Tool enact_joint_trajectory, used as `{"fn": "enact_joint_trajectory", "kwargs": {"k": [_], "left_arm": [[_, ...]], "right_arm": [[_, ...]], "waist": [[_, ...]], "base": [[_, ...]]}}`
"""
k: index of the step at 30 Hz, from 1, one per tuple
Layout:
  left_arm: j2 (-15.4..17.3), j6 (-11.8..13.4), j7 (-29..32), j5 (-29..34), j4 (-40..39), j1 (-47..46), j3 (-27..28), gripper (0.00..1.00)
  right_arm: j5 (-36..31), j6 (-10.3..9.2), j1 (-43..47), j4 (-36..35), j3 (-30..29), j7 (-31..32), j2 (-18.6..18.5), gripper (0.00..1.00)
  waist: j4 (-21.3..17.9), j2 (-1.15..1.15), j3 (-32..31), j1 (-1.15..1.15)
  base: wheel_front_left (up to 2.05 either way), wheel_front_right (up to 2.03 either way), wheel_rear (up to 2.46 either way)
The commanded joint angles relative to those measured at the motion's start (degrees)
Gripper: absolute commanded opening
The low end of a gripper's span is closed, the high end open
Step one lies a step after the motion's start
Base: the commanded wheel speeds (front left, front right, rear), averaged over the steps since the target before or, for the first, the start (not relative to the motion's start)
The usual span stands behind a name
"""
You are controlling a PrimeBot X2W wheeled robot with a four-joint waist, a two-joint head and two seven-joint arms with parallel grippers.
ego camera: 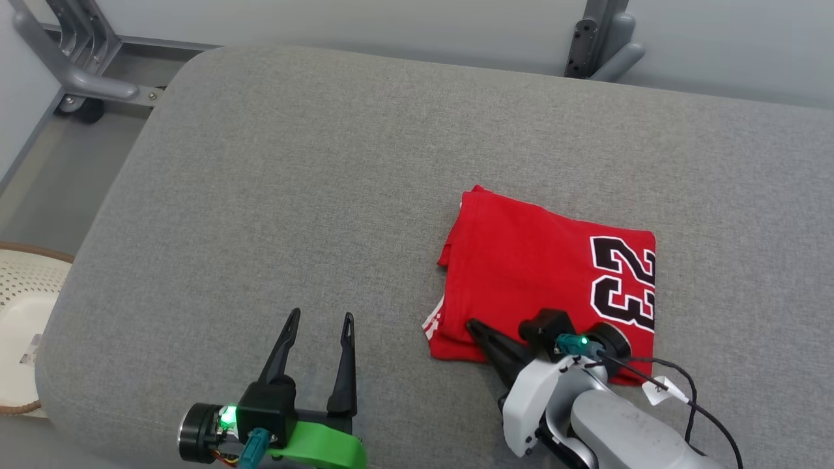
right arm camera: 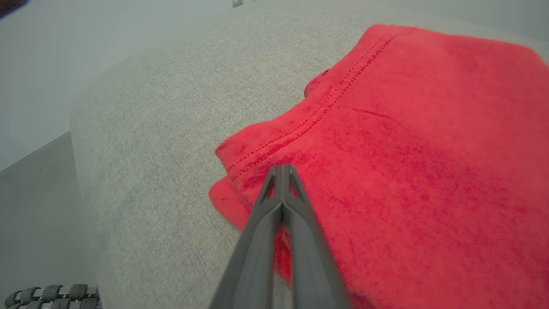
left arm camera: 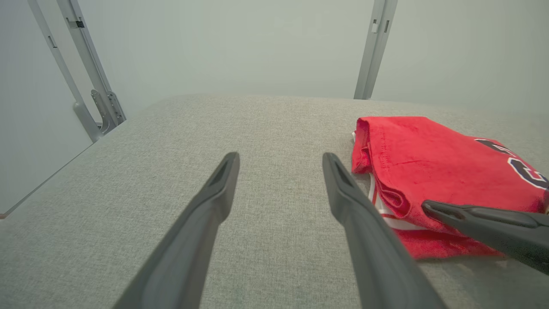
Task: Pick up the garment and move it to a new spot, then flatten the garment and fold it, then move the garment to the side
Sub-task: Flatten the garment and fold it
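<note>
The garment (ego camera: 534,273) is a red shirt with a black and white "23", folded into a rough square on the right half of the grey padded table (ego camera: 326,163). My right gripper (ego camera: 470,324) is shut, its fingers pressed together and lying on the garment's near left corner (right arm camera: 407,150); no cloth shows between them. From the left wrist view, the right gripper (left arm camera: 424,206) rests on the near edge of the folded garment (left arm camera: 429,159). My left gripper (ego camera: 322,316) stands open and empty over bare table, left of the garment. Its tips (left arm camera: 281,156) point to the far side.
A metal frame (ego camera: 71,71) stands beyond the table's far left corner and a bracket (ego camera: 603,39) at the far edge. A pale perforated basket (ego camera: 19,312) sits on the floor off the table's left edge. Bare grey table lies left of and beyond the garment.
</note>
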Motion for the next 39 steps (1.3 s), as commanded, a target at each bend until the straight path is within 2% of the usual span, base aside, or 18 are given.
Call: {"fn": "enact_joint_trajectory", "kwargs": {"k": [1, 5, 7, 8, 9, 10, 19, 24, 34, 39], "left_arm": [[0.07, 0.18, -0.13, 0.04, 0.0, -0.32, 0.08, 1.0], [0.07, 0.2, -0.13, 0.01, 0.07, 0.02, 0.27, 1.0], [0.07, 0.27, -0.13, 0.07, 0.12, 0.49, 0.49, 1.0], [0.07, 0.3, -0.13, -0.05, 0.09, 0.74, 0.67, 1.0], [0.07, 0.27, -0.13, -0.14, 0.14, 1.0, 0.88, 1.0], [0.07, 0.25, -0.13, -0.36, 0.11, 1.21, 1.15, 1.0], [0.07, 0.17, -0.13, -1.67, -0.11, 2.52, 5.38, 1.0], [0.07, -1.04, -0.13, -2.71, -0.35, 3.66, 8.31, 1.0], [0.07, -5.18, -0.13, -1.97, -3.73, 7.88, 13.09, 1.0], [0.07, -5.36, -0.13, -0.12, -4.54, 10.42, 12.99, 1.0]], "right_arm": [[0.55, -0.01, 0.82, -0.26, 0.4, -0.16, -0.2, 0.0], [2.1, -0.01, 1.79, -2.57, 2.8, -0.16, -0.33, 0.0], [2.14, -0.01, 2.45, -4.83, 1.86, -0.16, -0.58, 0.02], [1.82, -0.01, 2.9, -6.2, 0.75, -0.16, -0.76, 0.33], [1.33, -0.01, 3.47, -7.52, -0.77, -0.16, -0.96, 0.76], [0.44, -0.01, 4.03, -8.9, -2.31, -0.16, -1.09, 1.0], [-9.11, -0.01, 12.68, -19.69, -20.72, -0.16, -0.42, 1.0], [-12.99, -0.01, 18.53, -25.39, -29.71, -0.15, 0.17, 1.0], [-15.66, -0.01, 28.04, -34.68, -38.15, -0.16, -0.12, 1.0], [-16.3, -0.01, 31.92, -37.74, -40.15, -0.16, -0.36, 1.0]], "waist": [[-0.45, 0.0, -0.32, 0.0], [-1.82, 0.0, -1.04, 0.0], [-2.9, 0.0, -1.56, 0.0], [-3.59, 0.0, -1.79, 0.0], [-4.38, 0.0, -2.03, 0.0], [-5.31, 0.0, -2.29, 0.0], [-14.14, 0.0, -5.31, 0.0], [-17.59, 0.0, -6.97, 0.0], [-20.86, 0.0, -9.59, 0.0], [-20.85, 0.0, -10.59, 0.0]], "base": [[0.0, 0.0, 0.0], [0.0, 0.0, 0.0], [0.0, 0.0, 0.0], [0.0, 0.0, 0.0], [0.0, 0.0, 0.0], [0.0, 0.0, 0.0], [0.0, 0.0, 0.0], [0.0, 0.0, 0.0], [0.0, 0.0, 0.0], [0.0, 0.0, 0.0]]}}
